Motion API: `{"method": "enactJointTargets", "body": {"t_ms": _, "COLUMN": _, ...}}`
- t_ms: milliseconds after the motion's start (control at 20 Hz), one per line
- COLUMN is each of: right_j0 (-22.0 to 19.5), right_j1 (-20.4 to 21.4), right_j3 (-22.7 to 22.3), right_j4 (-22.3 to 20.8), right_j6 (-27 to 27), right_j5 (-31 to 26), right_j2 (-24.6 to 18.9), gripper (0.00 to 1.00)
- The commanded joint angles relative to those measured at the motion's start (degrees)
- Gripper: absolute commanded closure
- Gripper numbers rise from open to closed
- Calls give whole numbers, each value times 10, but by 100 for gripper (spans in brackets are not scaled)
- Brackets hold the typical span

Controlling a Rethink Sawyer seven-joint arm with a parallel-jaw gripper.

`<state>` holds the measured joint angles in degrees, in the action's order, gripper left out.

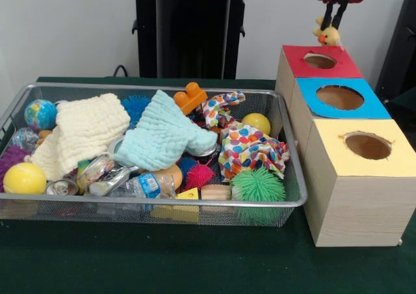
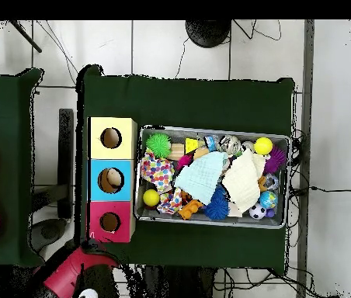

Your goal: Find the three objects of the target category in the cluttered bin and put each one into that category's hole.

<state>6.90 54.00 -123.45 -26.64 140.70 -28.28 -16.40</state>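
Observation:
My gripper (image 1: 332, 26) hangs at the top right, shut on a small yellow plush toy (image 1: 329, 36). The toy dangles at the back edge of the red-topped box (image 1: 296, 56). Beside it in a row stand the blue-topped box (image 1: 312, 105) and the yellow-topped box (image 1: 331, 152), each with a round hole. From overhead, the red arm (image 2: 64, 272) reaches toward the red box (image 2: 99, 223), and the gripper itself is hard to make out there. The wire bin (image 1: 162, 209) holds a jumble of toys and cloths.
In the bin lie a cream cloth (image 1: 84, 131), a light blue cloth (image 1: 162, 138), a spotted cloth (image 1: 250, 151), an orange block (image 1: 190, 97), a green spiky ball (image 1: 258, 187), yellow balls (image 1: 25, 178), a globe ball (image 1: 40, 114) and cans. A pale object shows inside the blue box's hole (image 2: 115, 180).

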Motion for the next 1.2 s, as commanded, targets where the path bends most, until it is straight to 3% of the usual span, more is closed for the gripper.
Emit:
{"method": "enactJointTargets", "body": {"t_ms": 50, "right_j0": -35, "right_j1": -8, "right_j3": 37, "right_j4": -41, "right_j6": -76, "right_j5": -4, "right_j2": -38, "gripper": 100}}
{"method": "enactJointTargets", "body": {"t_ms": 950, "right_j0": -69, "right_j1": 17, "right_j3": 26, "right_j4": -39, "right_j6": -79, "right_j5": -17, "right_j2": -57, "gripper": 100}}
{"method": "enactJointTargets", "body": {"t_ms": 1200, "right_j0": -95, "right_j1": 53, "right_j3": 6, "right_j4": -15, "right_j6": -108, "right_j5": -37, "right_j2": -86, "gripper": 100}}
